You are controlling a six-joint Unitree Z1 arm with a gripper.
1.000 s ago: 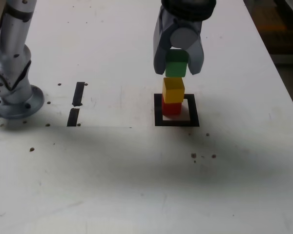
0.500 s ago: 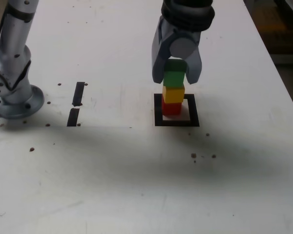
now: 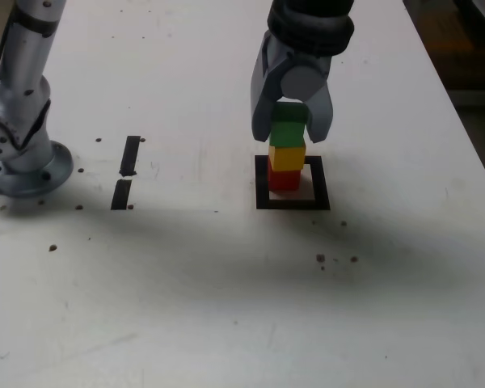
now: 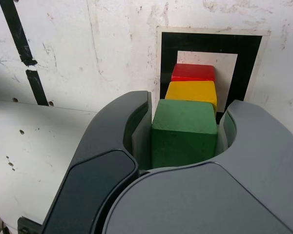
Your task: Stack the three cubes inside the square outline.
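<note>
Cubes [image 3: 287,155], smooth and square-edged, stacked inside taped outline [image 3: 292,201].

3 cubes: 1 green [image 3: 288,127], 1 yellow [image 3: 287,156], 1 red [image 3: 284,179]. 1 square outline [image 3: 292,200]. 2 black tape strips [image 3: 130,155]. 1 gripper [image 3: 290,128]. 1 arm base [image 3: 28,174].

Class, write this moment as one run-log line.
gripper: opening around green cube | green cube: on yellow cube | base: red cube in square outline
</note>
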